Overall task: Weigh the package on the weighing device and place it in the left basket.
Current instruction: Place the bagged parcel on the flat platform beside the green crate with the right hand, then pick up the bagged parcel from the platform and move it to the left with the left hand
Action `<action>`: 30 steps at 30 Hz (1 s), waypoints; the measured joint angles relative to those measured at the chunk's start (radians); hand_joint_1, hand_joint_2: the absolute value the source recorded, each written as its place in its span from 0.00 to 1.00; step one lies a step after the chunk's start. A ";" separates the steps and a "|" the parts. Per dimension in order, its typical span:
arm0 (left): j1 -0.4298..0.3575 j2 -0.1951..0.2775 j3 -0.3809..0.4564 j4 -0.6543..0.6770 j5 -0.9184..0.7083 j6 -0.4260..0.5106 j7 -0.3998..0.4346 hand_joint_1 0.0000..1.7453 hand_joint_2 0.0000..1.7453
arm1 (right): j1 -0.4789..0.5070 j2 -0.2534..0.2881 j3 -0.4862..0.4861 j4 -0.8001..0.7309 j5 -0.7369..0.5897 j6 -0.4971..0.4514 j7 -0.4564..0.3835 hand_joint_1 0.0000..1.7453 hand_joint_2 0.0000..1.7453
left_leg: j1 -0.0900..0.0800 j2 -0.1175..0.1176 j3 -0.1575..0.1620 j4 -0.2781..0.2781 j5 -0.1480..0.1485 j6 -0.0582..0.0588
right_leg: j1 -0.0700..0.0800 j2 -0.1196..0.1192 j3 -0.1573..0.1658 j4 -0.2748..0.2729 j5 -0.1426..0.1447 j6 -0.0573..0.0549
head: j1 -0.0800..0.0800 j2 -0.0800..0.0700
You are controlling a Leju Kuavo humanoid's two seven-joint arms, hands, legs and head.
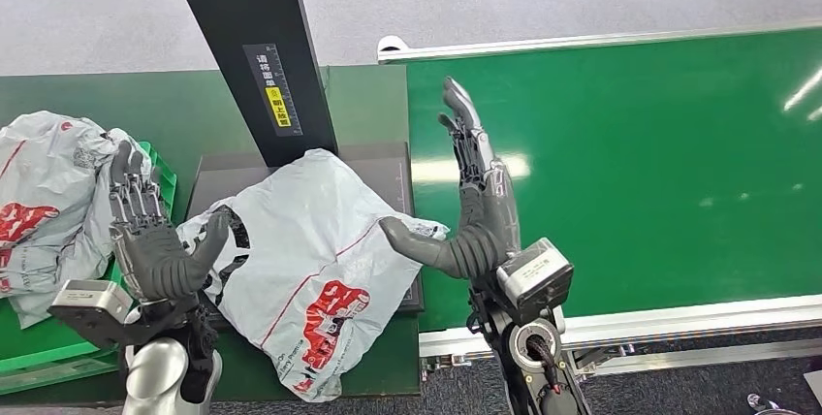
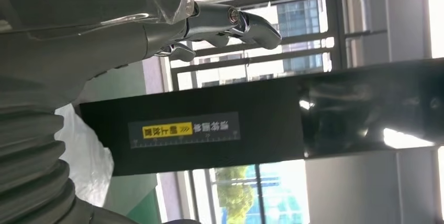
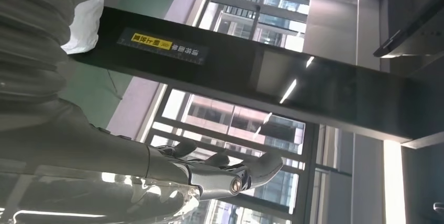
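Crumpled white plastic package with red print (image 1: 310, 265) overhanging the flat dark weighing device (image 1: 380, 165) toward the bench's near edge, flanked by left hand (image 1: 150, 240) and right hand (image 1: 465, 211), fingers apart, thumbs raised above it.

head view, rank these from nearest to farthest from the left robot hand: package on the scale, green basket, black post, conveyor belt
From the left robot hand:
1. Package, below the thumb, to the hand's right on the scale; the green basket, just behind the fingers on the left, is too close to call against it.
2. Black post, farther back, rising behind the package.
3. Conveyor belt, far right, beyond the right robot hand.
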 joint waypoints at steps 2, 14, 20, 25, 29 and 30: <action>-0.004 0.004 -0.014 0.010 -0.081 -0.034 0.043 0.00 1.00 | 0.006 0.000 -0.004 -0.005 0.002 -0.004 0.000 0.00 1.00 | 0.000 0.000 0.000 0.000 0.000 0.000 | 0.000 0.000 0.000 0.000 0.000 0.000 | 0.000 0.000; -0.114 0.032 -0.239 0.393 -1.009 -0.141 0.502 0.00 1.00 | 0.031 0.009 -0.035 -0.041 -0.010 0.062 -0.016 0.00 1.00 | 0.000 0.000 0.000 0.000 0.000 0.000 | 0.000 0.000 0.000 0.000 0.000 0.000 | 0.000 0.000; -0.192 0.017 -0.255 0.566 -1.063 -0.161 0.530 0.01 1.00 | 0.031 0.018 -0.039 -0.041 -0.010 0.064 -0.016 0.00 1.00 | 0.000 -0.001 0.002 0.000 0.000 0.000 | 0.000 -0.001 0.003 0.000 0.000 0.000 | 0.000 0.000; -0.224 0.005 -0.255 0.626 -1.068 -0.147 0.515 0.20 1.00 | 0.032 0.021 -0.041 -0.041 -0.010 0.065 -0.015 0.00 1.00 | 0.000 -0.002 0.006 0.000 0.000 0.000 | 0.000 -0.002 0.008 0.000 0.000 0.000 | 0.000 0.000; -0.230 0.000 -0.255 0.647 -1.069 -0.145 0.506 0.93 1.00 | 0.032 0.021 -0.042 -0.041 -0.010 0.065 -0.015 0.00 1.00 | -0.001 -0.002 0.008 0.000 0.000 0.001 | -0.001 -0.003 0.010 0.000 0.000 0.000 | 0.000 0.000; -0.230 0.000 -0.255 0.649 -1.068 -0.143 0.500 0.97 1.00 | 0.032 0.021 -0.042 -0.041 -0.010 0.065 -0.015 0.00 1.00 | -0.001 -0.002 0.008 0.000 0.000 0.001 | -0.001 -0.003 0.011 0.000 0.000 0.000 | 0.000 0.000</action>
